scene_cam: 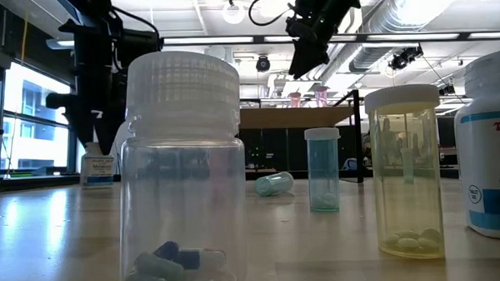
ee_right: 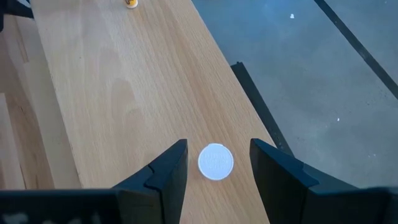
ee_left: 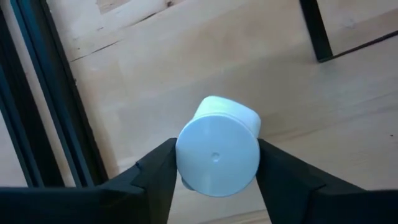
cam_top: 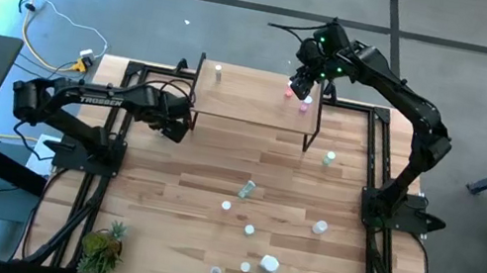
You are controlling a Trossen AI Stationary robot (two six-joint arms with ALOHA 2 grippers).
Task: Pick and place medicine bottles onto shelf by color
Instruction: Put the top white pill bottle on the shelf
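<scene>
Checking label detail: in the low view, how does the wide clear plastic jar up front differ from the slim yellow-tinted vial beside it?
The wide clear plastic jar looks broader and colourless; the slim yellow-tinted vial is narrower and tinted. The jar holds blue capsules, the vial pale tablets. Both stand upright, capped, nearly empty.

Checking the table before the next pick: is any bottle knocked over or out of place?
One clear bottle lies on its side mid-table, while the others in sight stand upright. Nothing looks spilled or broken.
</scene>
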